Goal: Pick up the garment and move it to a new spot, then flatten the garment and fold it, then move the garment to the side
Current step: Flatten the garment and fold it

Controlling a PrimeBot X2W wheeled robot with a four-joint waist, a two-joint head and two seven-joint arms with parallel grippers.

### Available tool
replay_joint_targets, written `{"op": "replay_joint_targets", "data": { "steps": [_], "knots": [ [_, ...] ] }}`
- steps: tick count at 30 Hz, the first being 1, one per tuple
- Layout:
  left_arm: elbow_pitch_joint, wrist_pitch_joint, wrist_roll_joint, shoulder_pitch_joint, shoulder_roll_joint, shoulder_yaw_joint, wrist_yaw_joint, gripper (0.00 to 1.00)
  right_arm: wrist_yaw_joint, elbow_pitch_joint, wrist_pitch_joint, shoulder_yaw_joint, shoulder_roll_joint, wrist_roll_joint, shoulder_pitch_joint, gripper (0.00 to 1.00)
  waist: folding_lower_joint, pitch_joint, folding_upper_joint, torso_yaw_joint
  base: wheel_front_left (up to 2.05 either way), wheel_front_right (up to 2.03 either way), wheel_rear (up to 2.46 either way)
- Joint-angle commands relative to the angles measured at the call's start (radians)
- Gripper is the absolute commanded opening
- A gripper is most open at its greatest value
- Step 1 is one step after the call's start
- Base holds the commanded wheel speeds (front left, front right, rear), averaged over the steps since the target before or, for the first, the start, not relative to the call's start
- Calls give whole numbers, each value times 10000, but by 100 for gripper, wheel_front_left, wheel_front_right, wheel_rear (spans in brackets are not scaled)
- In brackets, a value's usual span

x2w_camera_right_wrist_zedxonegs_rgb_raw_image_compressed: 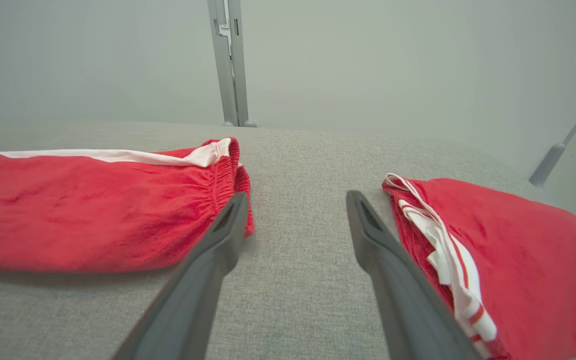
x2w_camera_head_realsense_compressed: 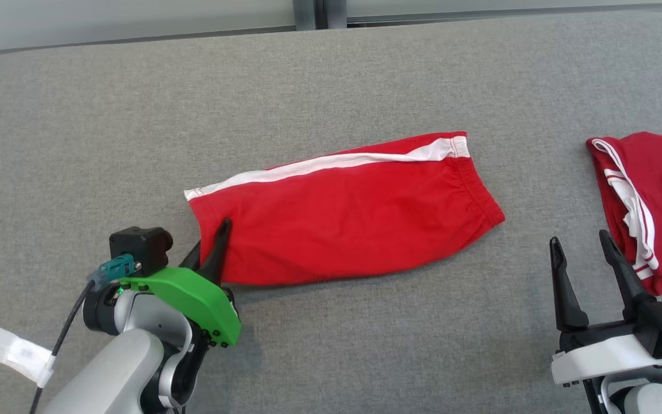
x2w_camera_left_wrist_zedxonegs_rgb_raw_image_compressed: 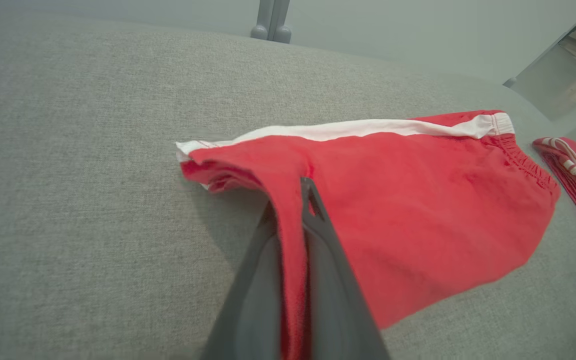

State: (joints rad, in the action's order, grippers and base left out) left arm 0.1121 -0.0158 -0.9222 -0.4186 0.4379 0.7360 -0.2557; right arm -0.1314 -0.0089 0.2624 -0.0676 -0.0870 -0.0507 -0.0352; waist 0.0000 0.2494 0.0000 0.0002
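Observation:
The garment is a pair of red shorts with a white side stripe, folded in half lengthwise and lying across the middle of the grey surface. My left gripper is shut on the hem at its left end. In the left wrist view the garment has red cloth pinched between the two dark fingers of the left gripper, and the hem is lifted slightly. My right gripper stands open over bare surface, to the right of the waistband. The right wrist view shows the right gripper between the garment and a second red piece.
A second folded red garment with white stripes lies at the right edge, close to the right gripper's outer finger; it shows too as red cloth. The grey fabric surface spreads wide to the left and back. A pale wall with a metal post stands behind.

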Motion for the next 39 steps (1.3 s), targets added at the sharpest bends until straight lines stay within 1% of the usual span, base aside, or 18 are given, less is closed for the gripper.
{"op": "replay_joint_targets", "data": {
  "steps": [1,4,6,9,14,15,16,17,19,20,21,23,28,30,32,35,39],
  "knots": [
    [25,-89,79,185,170,-77,-61,0,16,28,30,31,-54,-22,63,100,0,-108,0,174,0,0,0],
    [297,-187,21,274,160,-101,-43,0,16,93,28,104,-76,-48,145,100,0,-69,0,93,0,0,0],
    [462,-198,-181,361,32,-129,95,0,16,126,28,72,-73,-63,155,100,0,-54,0,14,0,0,0],
    [775,-130,-269,461,64,-62,178,0,16,165,30,59,-71,-88,134,100,0,-41,0,-121,0,0,0],
    [1245,-302,-135,592,151,-6,188,0,16,243,28,1,-83,-104,-1,100,0,-99,0,-254,0,0,0],
    [1319,-396,-57,592,158,-3,166,2,16,255,30,-6,-81,-105,-14,100,0,-107,0,-265,0,0,0],
    [1378,-497,-4,592,146,-16,124,32,16,262,30,-17,-83,-106,-27,100,0,-111,0,-270,0,0,0],
    [1378,-497,-4,592,146,-16,124,32,16,262,30,-17,-83,-106,-27,100,0,-111,0,-270,0,0,0],
    [1457,-740,179,604,143,15,104,56,16,281,30,-25,-83,-101,-48,100,0,-142,0,-278,0,0,0],
    [1482,-969,264,620,113,-45,44,90,16,289,30,-29,-91,-100,-36,100,0,-158,0,-280,0,0,0],
    [1546,-1464,328,739,23,-162,-91,100,16,247,30,-41,-104,-64,11,100,0,-211,0,-292,0,0,0],
    [1535,-1902,516,917,-12,-211,-181,100,16,130,30,-76,-129,-23,8,100,0,-317,0,-293,0,0,0],
    [1182,-2377,804,1611,-55,-545,-392,100,16,-234,30,-201,-188,26,-73,100,0,-544,0,-274,0,0,0],
    [909,-2463,1000,1943,-119,-867,-492,100,16,-397,30,-297,-191,-3,-74,100,0,-630,0,-240,0,0,0],
    [534,-2503,1400,2267,-236,-1388,-485,100,16,-539,30,-392,-180,-19,-86,100,0,-737,0,-184,0,0,0],
    [41,-2490,2246,2887,-449,-2185,-301,100,16,-664,28,-452,-143,26,-145,100,0,-887,0,-30,0,0,0],
    [-203,-2494,3310,3562,-680,-2990,81,100,16,-586,28,-276,-227,-54,-108,100,0,-1105,0,197,0,0,0]
  ]
}}
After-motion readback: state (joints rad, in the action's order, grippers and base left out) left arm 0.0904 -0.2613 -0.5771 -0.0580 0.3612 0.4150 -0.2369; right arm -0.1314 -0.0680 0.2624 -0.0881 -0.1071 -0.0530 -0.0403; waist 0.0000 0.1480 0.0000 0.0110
